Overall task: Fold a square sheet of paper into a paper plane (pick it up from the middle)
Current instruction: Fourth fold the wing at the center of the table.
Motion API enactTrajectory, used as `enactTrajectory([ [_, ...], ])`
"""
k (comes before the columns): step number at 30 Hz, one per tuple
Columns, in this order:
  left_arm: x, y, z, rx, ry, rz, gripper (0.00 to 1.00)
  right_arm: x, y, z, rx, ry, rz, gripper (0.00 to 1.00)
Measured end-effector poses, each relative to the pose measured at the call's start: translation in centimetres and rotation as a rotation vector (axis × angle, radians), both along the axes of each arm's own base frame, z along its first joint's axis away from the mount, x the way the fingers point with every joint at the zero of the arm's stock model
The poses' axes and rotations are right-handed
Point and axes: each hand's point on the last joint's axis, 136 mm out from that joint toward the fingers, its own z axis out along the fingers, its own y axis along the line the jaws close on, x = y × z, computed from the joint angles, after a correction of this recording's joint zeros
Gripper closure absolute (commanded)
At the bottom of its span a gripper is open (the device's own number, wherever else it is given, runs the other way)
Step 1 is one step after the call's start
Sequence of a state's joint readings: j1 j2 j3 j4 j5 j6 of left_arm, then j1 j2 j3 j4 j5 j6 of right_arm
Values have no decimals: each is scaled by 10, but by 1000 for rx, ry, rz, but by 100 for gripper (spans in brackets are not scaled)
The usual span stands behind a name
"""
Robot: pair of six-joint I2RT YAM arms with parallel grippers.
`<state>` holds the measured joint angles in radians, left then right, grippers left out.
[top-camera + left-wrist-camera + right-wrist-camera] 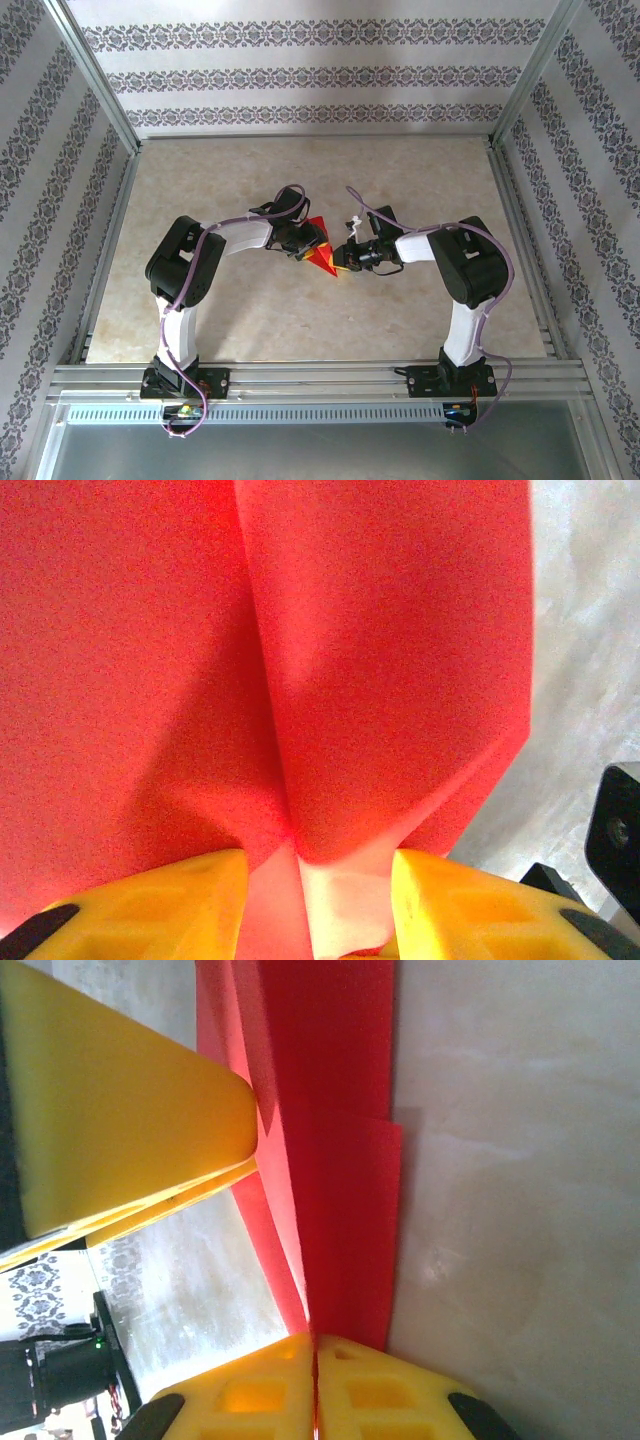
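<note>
The left claw [318,878] is about half open, with a yellow finger on each side of a soft fold in the red sheet of paper [322,257], and I cannot tell if it is pinching. The paper is in the middle of the counter [300,170], between the two claws; it looks thin, light and floppy, so the folded ridge is probably the best place to hold it. The right claw [315,1355] is squeezed tight on the paper's edge.

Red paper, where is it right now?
In the top view, the red paper is in the middle of the table, between the left gripper and the right gripper, which pinches its edge.
</note>
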<state>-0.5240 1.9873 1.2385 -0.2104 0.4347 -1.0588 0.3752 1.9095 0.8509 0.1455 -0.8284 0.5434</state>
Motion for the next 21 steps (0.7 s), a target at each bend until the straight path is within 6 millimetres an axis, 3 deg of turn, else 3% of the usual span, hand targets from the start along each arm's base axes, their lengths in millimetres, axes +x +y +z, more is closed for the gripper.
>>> enactTrajectory([
  [5, 1, -1, 8, -3, -32, -26, 54, 0, 0, 0, 7, 11, 3, 90],
  [8, 4, -1, 28, -15, -82, -39, 54, 0, 0, 0, 17, 21, 6, 90],
  [14, 4, 5, 68, -56, -217, -46, 64, 0, 0, 0, 34, 38, 11, 91],
  [21, 6, -3, 52, -140, -275, -67, 75, -1, 0, 1, 45, 45, 14, 91],
])
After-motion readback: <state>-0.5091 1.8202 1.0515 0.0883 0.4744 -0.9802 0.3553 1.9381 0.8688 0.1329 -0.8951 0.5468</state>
